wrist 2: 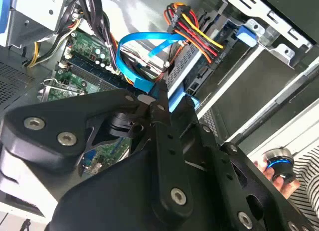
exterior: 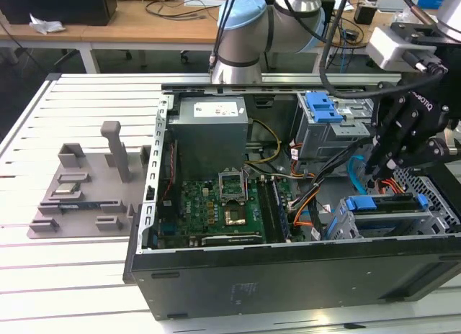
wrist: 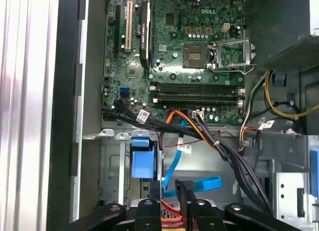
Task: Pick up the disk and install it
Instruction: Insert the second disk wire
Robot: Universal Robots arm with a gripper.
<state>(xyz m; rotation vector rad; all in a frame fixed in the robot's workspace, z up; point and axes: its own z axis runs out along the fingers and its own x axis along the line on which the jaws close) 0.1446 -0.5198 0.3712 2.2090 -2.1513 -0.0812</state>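
Jaws of the gripper (wrist: 170, 191) stand drawn narrow with nothing clamped between them, just over a blue cable (wrist: 199, 183). Below it, at the exterior view's right, the disk (exterior: 385, 204) lies in the drive cage (exterior: 432, 219) (blue rails showing). Installing looks nearly done; seating calls for a straight, level push. Beyond lies the motherboard (wrist: 194, 57).

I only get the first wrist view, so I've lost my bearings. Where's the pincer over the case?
Observer: In the exterior view, the pincer hangs above the drive cage, at the exterior view's right end of the case.
Operator: Is the disk in that cage?
Observer: What looks like the disk, with blue rails, lies in its top, just under the pincer.
Operator: Anyone nearby?
Observer: The second wrist view shows a hand outside the case, holding a round knob.
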